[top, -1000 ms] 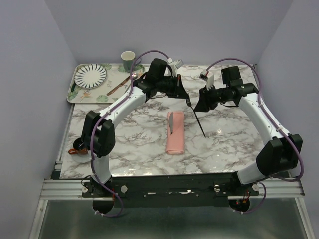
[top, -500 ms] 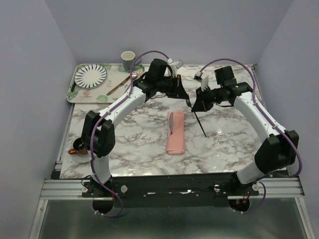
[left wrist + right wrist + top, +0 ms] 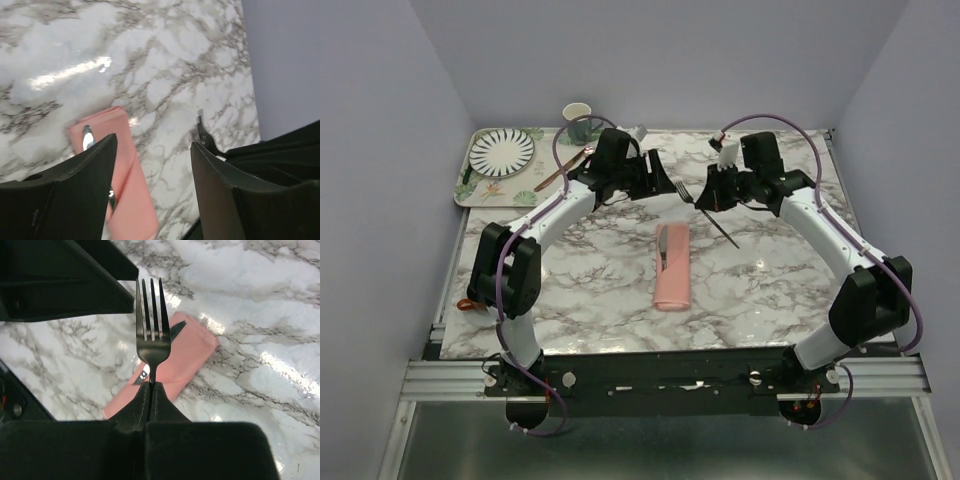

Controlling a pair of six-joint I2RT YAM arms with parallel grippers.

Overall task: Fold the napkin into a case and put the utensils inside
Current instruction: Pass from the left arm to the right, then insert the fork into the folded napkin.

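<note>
Nearest: the salmon-pink folded cloth case [image 3: 673,275] lies flat on the white grey-veined marble table [image 3: 770,290], on the near side of both grippers and roughly between them. Its long axis runs near-far, with the open end at the far end. A silver metal table knife [image 3: 663,250] sits in it along the same axis, one end showing at that far opening, toward the case's left edge. Next out, the right gripper [image 3: 151,386] is clamped on the slim silver metal fork [image 3: 151,327] at the neck just below the tines. The tines stick out past the fingertips and the handle runs back under the gripper. From above, the fork's long axis is diagonal: tines far-left, toward the left gripper [image 3: 152,145], and handle end near-right, coming out on the right gripper's near side. Can't tell if the handle end touches the table. The left gripper's jaws are spread with nothing between them; case and knife show below its fingers. Farthest, left of the left gripper: a leaf-print tray [image 3: 470,190] with a round striped plate [image 3: 502,151], a brown-handled utensil [image 3: 552,177] and a pale green cup [image 3: 577,118].
</note>
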